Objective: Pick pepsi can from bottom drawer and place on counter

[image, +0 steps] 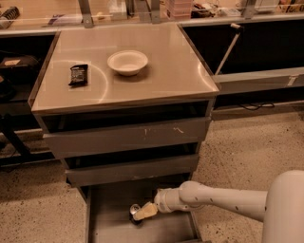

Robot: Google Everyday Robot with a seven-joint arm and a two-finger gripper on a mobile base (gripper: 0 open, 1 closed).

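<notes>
The pepsi can stands upright on the floor of the open bottom drawer, its silver lid showing. My gripper reaches in from the right on a white arm and sits right against the can's right side, low inside the drawer. The can's dark body is mostly hidden by the gripper and by shadow. The counter is the tan-grey cabinet top above the drawers.
A white bowl and a flat black snack packet lie on the counter. Two upper drawers, one with a scratched front, overhang the bottom drawer. A cluttered shelf runs behind. Speckled floor lies to the right.
</notes>
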